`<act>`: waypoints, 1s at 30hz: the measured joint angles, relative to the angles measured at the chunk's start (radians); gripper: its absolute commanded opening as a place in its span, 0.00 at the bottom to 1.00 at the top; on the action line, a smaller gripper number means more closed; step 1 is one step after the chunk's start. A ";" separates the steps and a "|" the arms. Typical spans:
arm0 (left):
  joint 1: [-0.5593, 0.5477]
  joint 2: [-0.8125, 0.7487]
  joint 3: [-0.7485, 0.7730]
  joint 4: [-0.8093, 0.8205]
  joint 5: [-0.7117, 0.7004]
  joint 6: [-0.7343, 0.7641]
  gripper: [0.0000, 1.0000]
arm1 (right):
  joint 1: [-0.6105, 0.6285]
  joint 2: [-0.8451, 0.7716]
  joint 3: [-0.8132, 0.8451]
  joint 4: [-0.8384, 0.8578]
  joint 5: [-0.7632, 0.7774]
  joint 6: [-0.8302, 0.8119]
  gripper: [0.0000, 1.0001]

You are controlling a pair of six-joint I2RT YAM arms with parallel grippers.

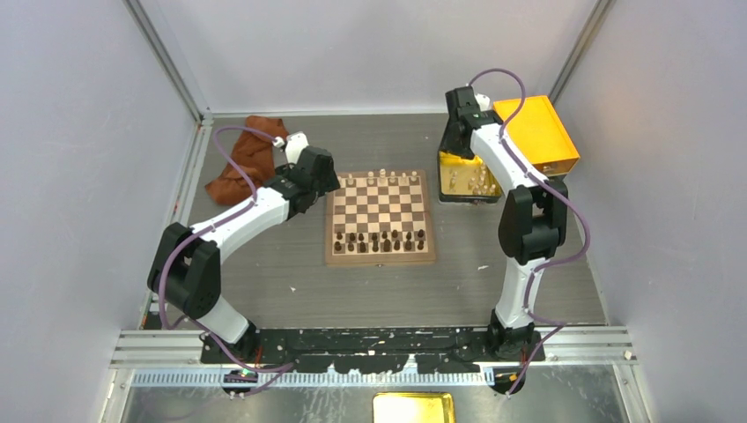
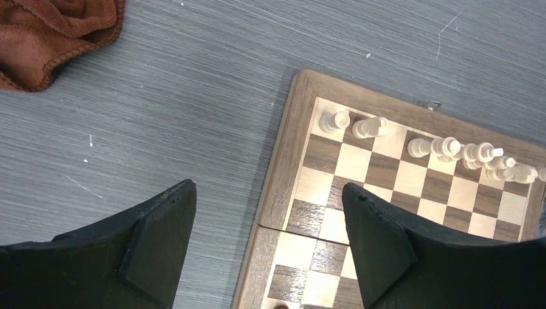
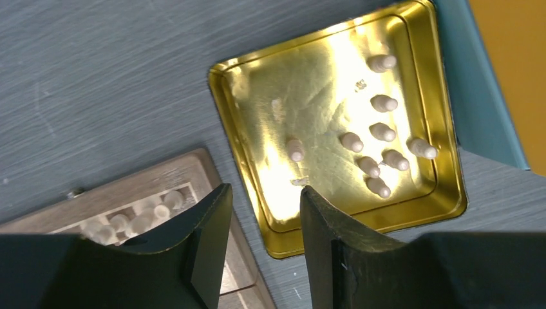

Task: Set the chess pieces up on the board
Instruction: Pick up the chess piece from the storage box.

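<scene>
The board [image 1: 329, 231] lies mid-table. Several cream chess pieces [image 1: 388, 177] stand along its far row, and dark ones [image 1: 379, 240] fill the near rows. In the left wrist view the cream pieces [image 2: 370, 126] line the far row beside the board's border [image 2: 283, 161]. My left gripper [image 2: 268, 193] hangs open over the board's left edge, empty; from above it [image 1: 333, 181] sits at the far left corner. My right gripper [image 3: 265, 193] is open and empty, hovering over the far left part of a golden tray [image 3: 257, 96] that holds several cream pieces [image 3: 383, 132].
An orange-yellow box [image 1: 539, 132] stands behind the tray [image 1: 445, 169] at the back right. A brown cloth [image 1: 247, 160] lies at the back left. The board's corner [image 3: 167, 168] sits close beside the tray. Grey walls enclose the table on three sides.
</scene>
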 measured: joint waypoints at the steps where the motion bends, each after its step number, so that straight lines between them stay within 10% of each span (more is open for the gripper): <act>1: 0.000 0.000 0.000 0.000 0.000 0.000 0.85 | -0.008 0.000 -0.007 0.000 0.000 0.001 0.49; 30: 0.000 0.000 0.002 0.000 0.000 0.000 0.84 | -0.073 0.113 -0.085 0.047 -0.069 0.018 0.40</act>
